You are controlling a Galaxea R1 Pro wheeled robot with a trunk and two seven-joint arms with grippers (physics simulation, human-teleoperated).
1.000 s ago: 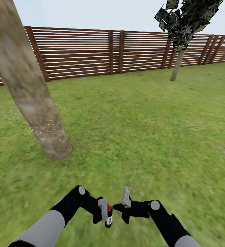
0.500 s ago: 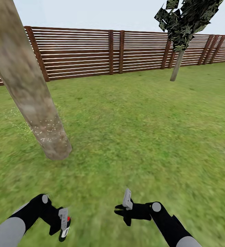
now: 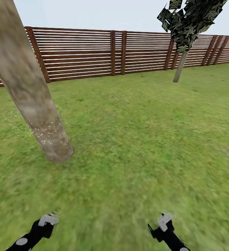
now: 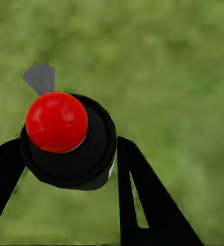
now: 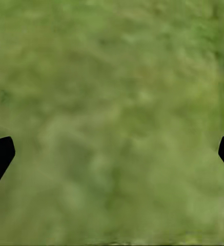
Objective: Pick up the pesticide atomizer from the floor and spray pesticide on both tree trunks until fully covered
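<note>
A thick, leaning pale grey-brown tree trunk (image 3: 30, 94) rises at the left of the head view. Whitish pesticide specks (image 3: 48, 130) dot its lower part and the grass beside it. A second tree (image 3: 180, 68) with a blocky dark green crown stands far off by the fence. The atomizer (image 4: 86, 159), black with a round red top, sits between the fingers of my left gripper (image 4: 70, 148), which is shut on it. That left gripper (image 3: 47, 220) is low at the bottom left. My right gripper (image 3: 164, 221) is at the bottom right; its fingertips (image 5: 0, 154) stand wide apart over bare grass.
A green lawn (image 3: 139, 139) stretches ahead to a brown horizontal-slat fence (image 3: 93, 54) across the back. The near trunk's base (image 3: 58, 153) stands in the grass ahead and to the left of my arms.
Both arms have drawn back and down to the bottom edge and spread apart. The left one swung left with the atomizer. The trunk, specks and camera have not moved.
</note>
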